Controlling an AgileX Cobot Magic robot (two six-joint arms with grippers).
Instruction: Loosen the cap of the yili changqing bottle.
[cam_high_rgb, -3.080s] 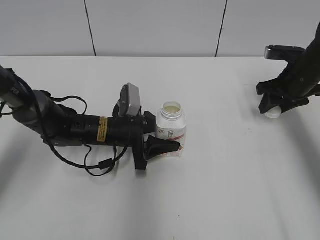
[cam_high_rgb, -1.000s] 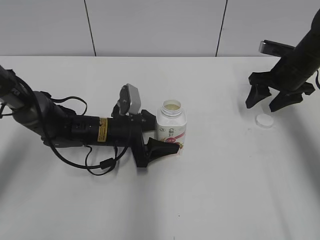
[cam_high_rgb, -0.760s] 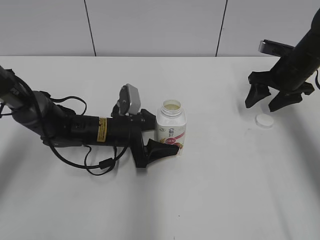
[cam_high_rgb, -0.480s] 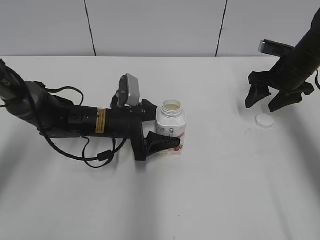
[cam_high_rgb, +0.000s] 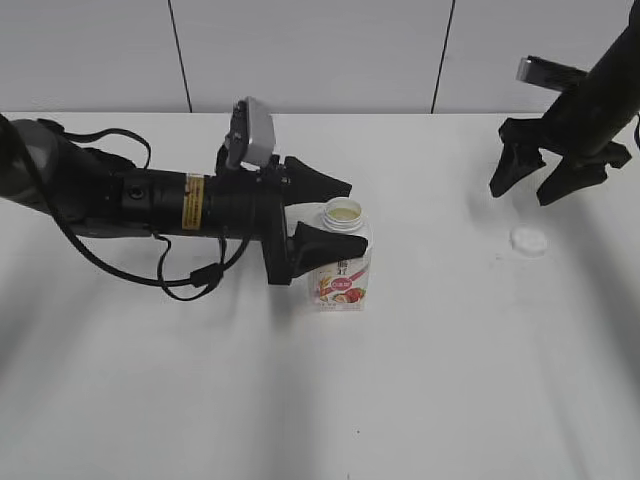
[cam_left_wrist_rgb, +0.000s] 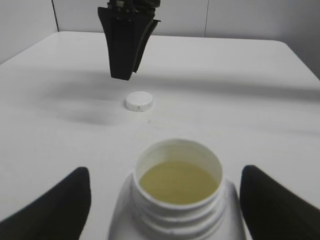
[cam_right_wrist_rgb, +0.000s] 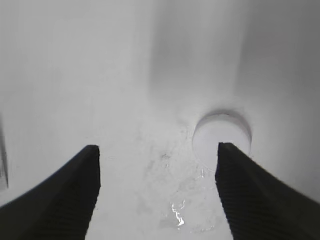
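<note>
The yili changqing bottle (cam_high_rgb: 343, 268) stands upright and uncapped at the table's middle. Its open mouth shows pale liquid in the left wrist view (cam_left_wrist_rgb: 178, 181). My left gripper (cam_high_rgb: 350, 218) is open. Its fingers sit on either side of the bottle's neck and shoulders (cam_left_wrist_rgb: 167, 210), and I see no grip on it. The white cap (cam_high_rgb: 528, 240) lies flat on the table at the far right, apart from the bottle. It also shows in the left wrist view (cam_left_wrist_rgb: 139, 101) and the right wrist view (cam_right_wrist_rgb: 222, 137). My right gripper (cam_high_rgb: 520, 195) is open and empty, raised above and just left of the cap (cam_right_wrist_rgb: 160, 195).
The white table (cam_high_rgb: 450, 380) spreads around both arms. A grey panelled wall (cam_high_rgb: 300, 50) runs along its back edge. My left arm's black body and cables (cam_high_rgb: 150, 210) lie across the left half. My right gripper also shows in the left wrist view (cam_left_wrist_rgb: 127, 45).
My right gripper let go of the cap, left it on the table and rose. My left gripper lifted from the bottle's lower body to its neck level and its arm came off the table.
</note>
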